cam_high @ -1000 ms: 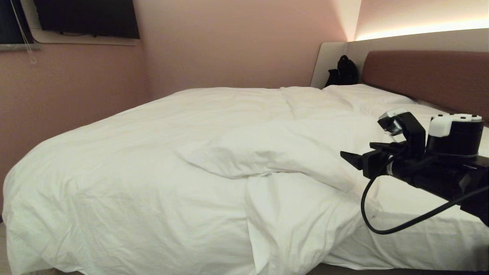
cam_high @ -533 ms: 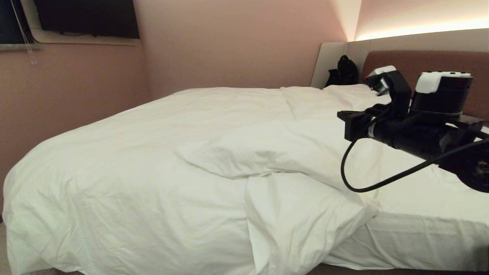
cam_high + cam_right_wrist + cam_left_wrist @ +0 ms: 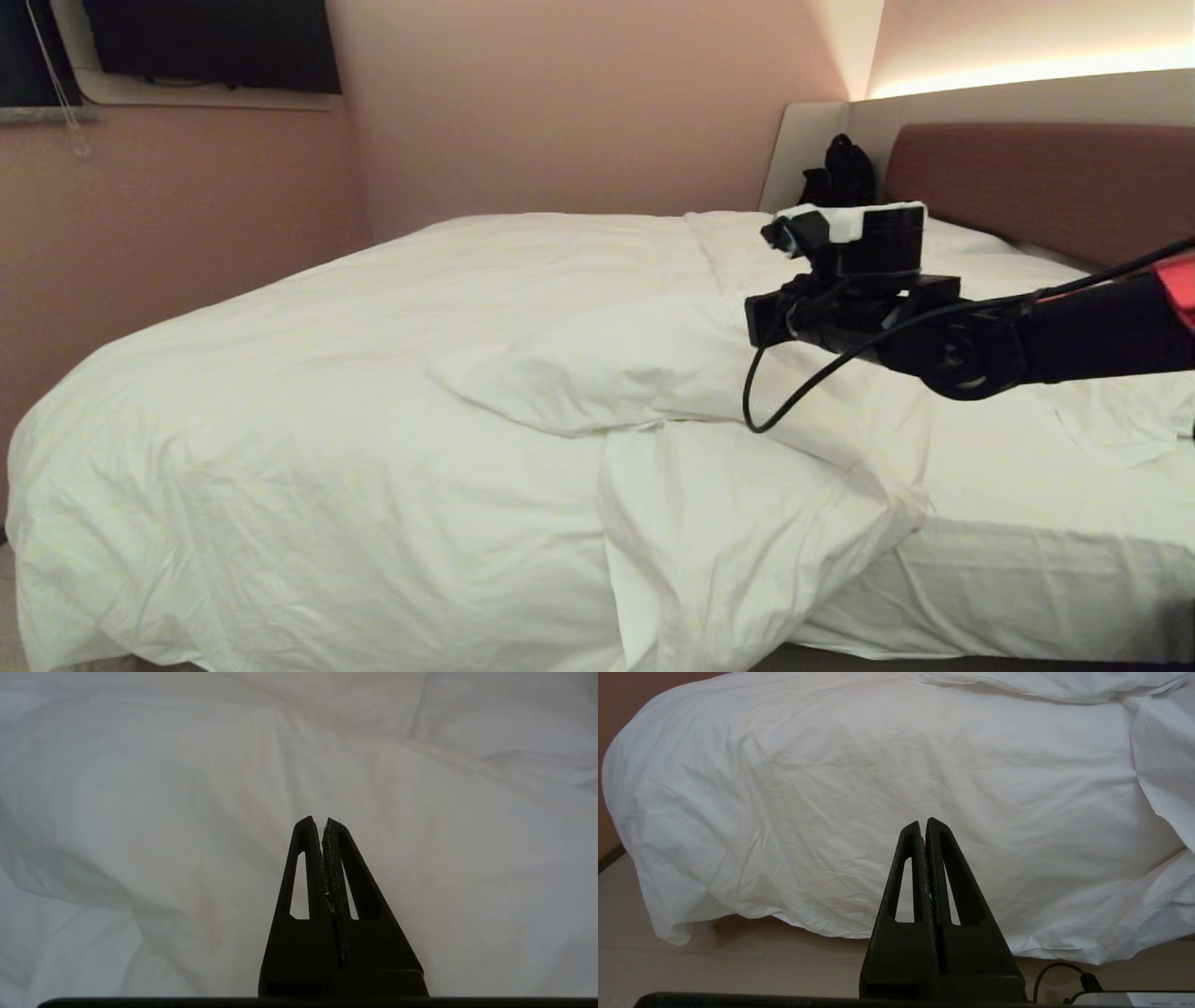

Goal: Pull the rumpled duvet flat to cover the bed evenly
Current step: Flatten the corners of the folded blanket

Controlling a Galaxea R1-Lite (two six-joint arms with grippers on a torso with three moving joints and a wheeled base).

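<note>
Open room above the bed (image 3: pixel 1027 579)
The space over the duvet (image 3: pixel 327 373) is left free except for the right end effector; passage at the head end is blocked by the headboard (image 3: pixel 1046 187) and a black bag (image 3: pixel 840 177).

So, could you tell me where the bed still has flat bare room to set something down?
The bare sheet between the duvet's folded-back edge and the headboard is free. The rumpled fold mid-bed is crowded, with the right end effector shut above it.
</note>
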